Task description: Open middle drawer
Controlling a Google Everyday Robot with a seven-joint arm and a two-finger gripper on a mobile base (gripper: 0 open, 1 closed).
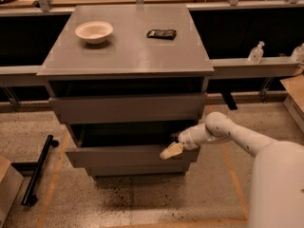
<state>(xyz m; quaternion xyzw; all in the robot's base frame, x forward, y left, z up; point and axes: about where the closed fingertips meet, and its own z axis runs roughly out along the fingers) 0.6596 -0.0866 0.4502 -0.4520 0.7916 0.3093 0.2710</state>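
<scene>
The grey cabinet (128, 51) has two drawers. The middle drawer (118, 156) stands pulled out a little, with a dark gap above its front. The top drawer (128, 108) also sits slightly forward of the cabinet top. My gripper (172, 150) is at the top edge of the middle drawer's front, towards its right end, with its tan tip against the panel. My white arm (228, 133) reaches in from the lower right.
A white bowl (94, 32) and a small black object (161, 33) lie on the cabinet top. A black bar on wheels (37, 170) lies on the floor at the left. Bottles (255, 53) stand on a ledge at the right. A box corner (7, 189) shows at the lower left.
</scene>
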